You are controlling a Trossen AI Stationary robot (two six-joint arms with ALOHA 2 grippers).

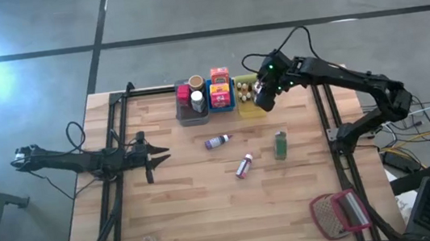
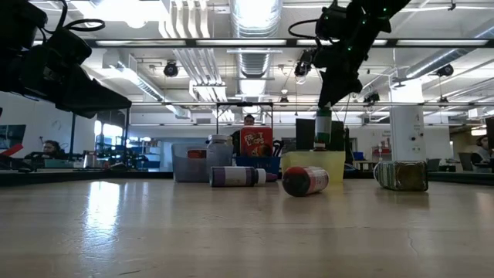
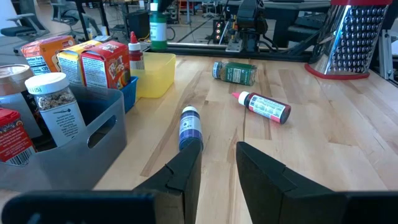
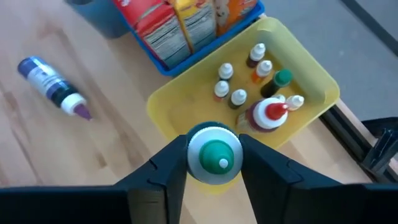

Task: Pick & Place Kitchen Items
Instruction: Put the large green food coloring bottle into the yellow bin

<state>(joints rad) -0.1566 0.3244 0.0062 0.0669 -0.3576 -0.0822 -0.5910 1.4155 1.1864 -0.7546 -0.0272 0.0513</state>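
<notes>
Right claw [image 4: 214, 158] above yellow bin [image 4: 311, 81]

High view: straight down over the whole desk [image 1: 209, 210].
Low view: level at desk height, facing the room.
Wrist views: close, both catching the yellow bin [image 4: 311, 93].

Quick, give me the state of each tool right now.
Left tool: open, holding nothing, low over the table's left side.
Right tool: closed on a green-capped bottle, above the yellow bin.
</notes>
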